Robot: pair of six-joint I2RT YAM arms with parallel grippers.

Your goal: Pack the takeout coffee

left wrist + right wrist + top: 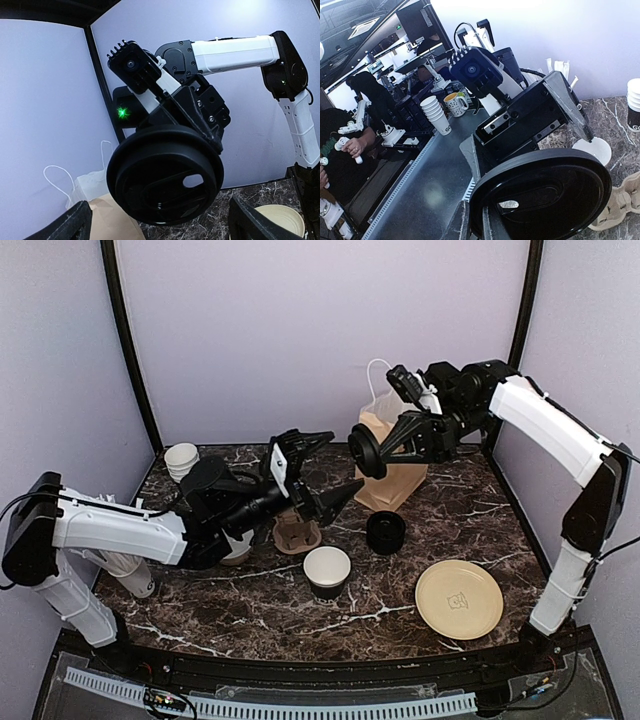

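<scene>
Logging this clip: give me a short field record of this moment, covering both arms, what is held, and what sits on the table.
left pincer: open, empty, pointed toward the lid
right pincer: shut on a black lid, held on edge above the table
paper bag: standing at the back, behind the lid
cup carrier: on the table, under the left pincer
lidless black cup: upright, in front of the carrier
stack of black lids: right of the carrier
plate: near right

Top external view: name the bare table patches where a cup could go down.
Bare table lies along the near edge left of the lidless cup, and at the right between paper bag and plate. Crowded around the cup carrier and lid stack.
</scene>
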